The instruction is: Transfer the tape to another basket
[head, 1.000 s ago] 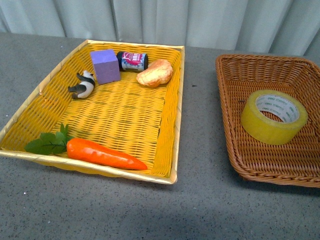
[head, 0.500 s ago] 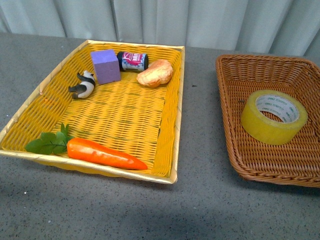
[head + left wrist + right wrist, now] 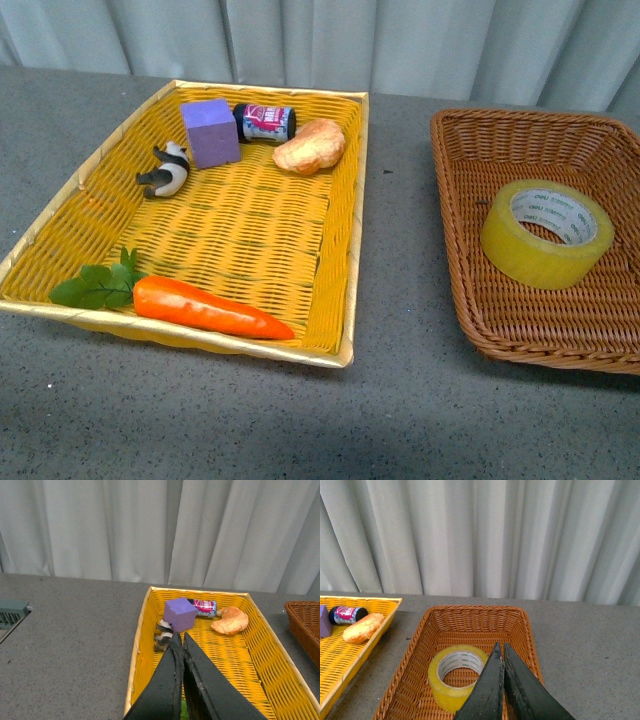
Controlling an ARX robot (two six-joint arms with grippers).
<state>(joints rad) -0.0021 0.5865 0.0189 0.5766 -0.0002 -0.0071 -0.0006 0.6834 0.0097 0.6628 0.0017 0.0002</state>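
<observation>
Tape, a wide roll of translucent yellow packing tape [image 3: 547, 233] with white printed core, lies flat in the brown woven wicker basket [image 3: 470, 300] near the right edge of the grey surface [image 3: 400, 400], so the move is still to be done. Right gripper [image 3: 503, 652] is held short of it, clenched and empty; left gripper [image 3: 180, 640] is clenched too, short of the yellow woven tray [image 3: 345, 300].

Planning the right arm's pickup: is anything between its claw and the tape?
Nothing visible. The right claw is shut and is held short of the tape, which lies alone in the brown basket, its top uncovered.
</observation>
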